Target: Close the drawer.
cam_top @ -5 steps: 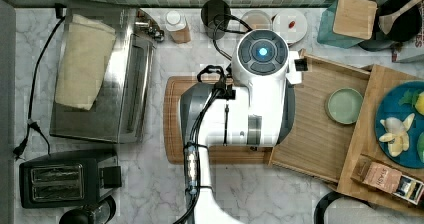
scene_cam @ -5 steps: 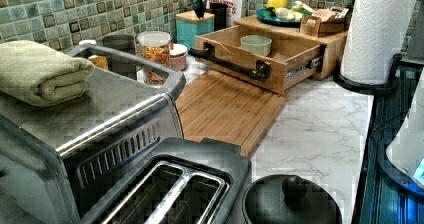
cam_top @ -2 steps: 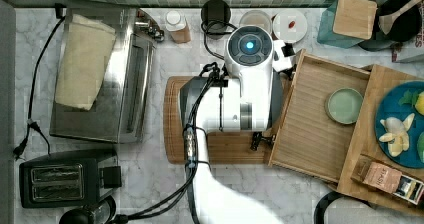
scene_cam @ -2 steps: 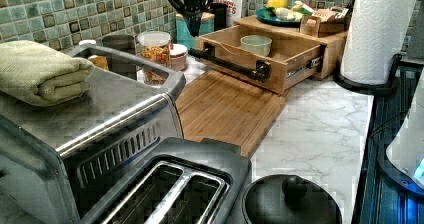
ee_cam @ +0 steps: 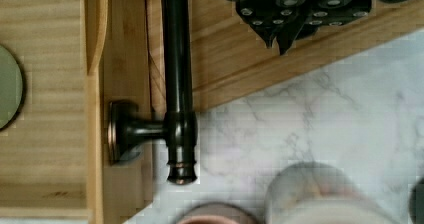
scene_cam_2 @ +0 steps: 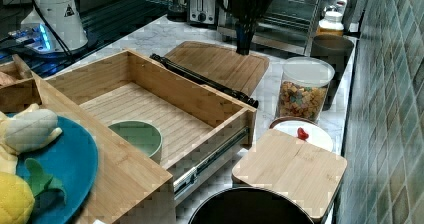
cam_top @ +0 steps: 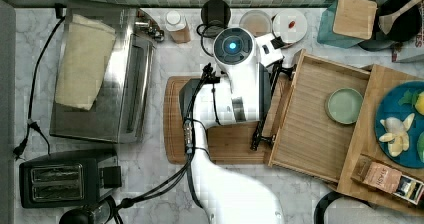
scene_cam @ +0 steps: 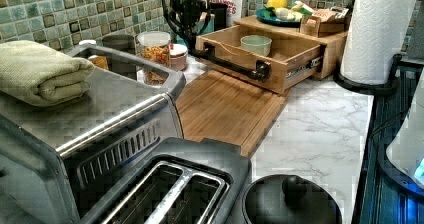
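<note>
White marble table [cam_top: 150, 184] meets a green tiled wall along the top view's upper edge. Going left to right in the top view: a black toaster [cam_top: 65, 178] sits at the lower left, with a steel toaster oven [cam_top: 107, 79] above it carrying a folded green towel [cam_top: 85, 61]. Next comes a bamboo cutting board [cam_top: 225, 144], largely covered by the white robot arm [cam_top: 235, 84].

The pincer [scene_cam_2: 244, 36] hangs over the far end of the cutting board in the right view, dark fingers pointing down. In the wrist view its fingertips [ee_cam: 280, 26] appear close together, holding nothing and clear of the black bar handle [ee_cam: 176, 59]; whether they are fully together I cannot tell, as the pincer is cut off at the frame edge.

The drawer [cam_top: 310, 129] stands pulled out from the wooden shelf unit [cam_top: 372, 134], its handle toward the arm. A pale green bowl [cam_top: 344, 105] rests inside, near the shelf end; its contents cannot be seen. On the shelf top a blue plate [cam_top: 400, 99] carries fruit, partly cut off at the top view's right. A clear jar [scene_cam_2: 305, 89] holding cereal-like pieces stands by the wall, near the drawer's handle end.
</note>
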